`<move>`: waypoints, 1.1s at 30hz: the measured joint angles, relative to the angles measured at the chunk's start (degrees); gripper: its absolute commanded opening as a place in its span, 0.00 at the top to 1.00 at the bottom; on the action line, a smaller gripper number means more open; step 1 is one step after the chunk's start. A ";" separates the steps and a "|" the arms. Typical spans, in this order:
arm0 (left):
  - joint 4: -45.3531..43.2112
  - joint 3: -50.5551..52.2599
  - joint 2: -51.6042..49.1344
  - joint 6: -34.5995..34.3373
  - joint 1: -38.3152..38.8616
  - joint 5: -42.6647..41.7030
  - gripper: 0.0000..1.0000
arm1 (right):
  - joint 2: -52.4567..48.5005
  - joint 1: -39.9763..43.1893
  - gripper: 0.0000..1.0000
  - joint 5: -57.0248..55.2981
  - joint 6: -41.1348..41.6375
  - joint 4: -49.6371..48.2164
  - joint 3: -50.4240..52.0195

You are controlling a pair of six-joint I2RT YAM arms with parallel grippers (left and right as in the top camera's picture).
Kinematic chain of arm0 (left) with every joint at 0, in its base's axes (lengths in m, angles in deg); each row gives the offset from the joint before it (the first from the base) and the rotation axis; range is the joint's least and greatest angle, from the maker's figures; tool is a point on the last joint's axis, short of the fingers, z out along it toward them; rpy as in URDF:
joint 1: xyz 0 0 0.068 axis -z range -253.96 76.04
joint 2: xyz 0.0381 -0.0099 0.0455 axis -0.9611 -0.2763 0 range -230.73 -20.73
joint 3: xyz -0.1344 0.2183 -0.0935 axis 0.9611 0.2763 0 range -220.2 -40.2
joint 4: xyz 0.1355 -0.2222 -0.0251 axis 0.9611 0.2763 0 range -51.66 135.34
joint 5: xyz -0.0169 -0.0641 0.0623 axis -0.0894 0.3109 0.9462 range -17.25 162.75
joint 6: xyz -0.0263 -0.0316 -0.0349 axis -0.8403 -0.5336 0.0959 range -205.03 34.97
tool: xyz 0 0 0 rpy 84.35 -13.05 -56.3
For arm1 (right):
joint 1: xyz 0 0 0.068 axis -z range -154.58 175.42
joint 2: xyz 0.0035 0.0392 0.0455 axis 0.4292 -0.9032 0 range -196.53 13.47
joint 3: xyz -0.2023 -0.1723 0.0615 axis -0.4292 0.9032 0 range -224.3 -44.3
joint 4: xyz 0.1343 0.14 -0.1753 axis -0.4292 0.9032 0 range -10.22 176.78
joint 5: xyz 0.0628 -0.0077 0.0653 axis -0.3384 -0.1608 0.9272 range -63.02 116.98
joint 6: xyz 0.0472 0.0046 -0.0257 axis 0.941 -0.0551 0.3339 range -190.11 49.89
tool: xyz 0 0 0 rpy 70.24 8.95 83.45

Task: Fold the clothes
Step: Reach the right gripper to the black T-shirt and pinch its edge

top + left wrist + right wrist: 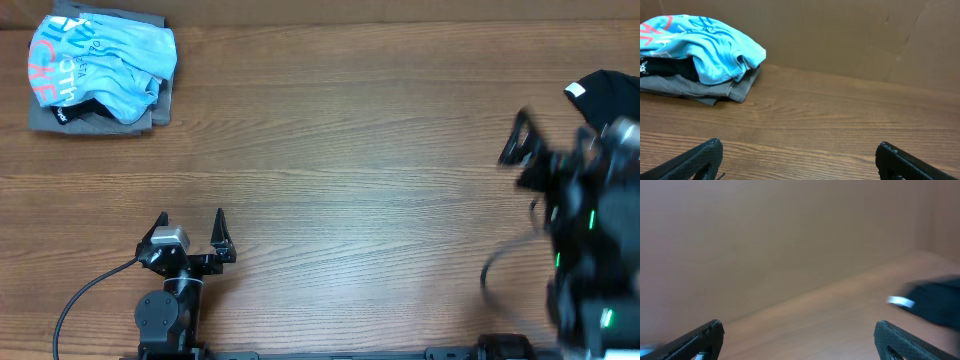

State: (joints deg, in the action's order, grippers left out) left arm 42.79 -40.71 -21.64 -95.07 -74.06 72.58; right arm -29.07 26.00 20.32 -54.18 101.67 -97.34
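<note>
I have the wooden table (350, 200) spread under both arms. My left gripper (192, 214) sits low by the near edge, its fingers wide apart with nothing between them. Well ahead of it and off to its left, a light blue shirt (105, 60) with coral lettering is heaped on a folded grey garment (42, 120). My right gripper (797, 330) also gapes empty. That arm is smeared in the overhead view, so I can only roughly place it. The black T-shirt (612, 95) lies bunched ahead of this gripper and to its right, apart from the fingers. Its small white label (900, 301) shows on the side nearest the gripper.
</note>
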 measured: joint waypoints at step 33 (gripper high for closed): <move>-0.04 0.00 0.04 0.00 0.00 0.00 0.00 | -69.46 38.01 0.14 -6.36 -7.23 10.69 -28.35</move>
State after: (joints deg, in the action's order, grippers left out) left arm 42.74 -40.71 -21.60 -95.07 -74.06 72.58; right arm -98.53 64.01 13.96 -61.42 112.36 -125.69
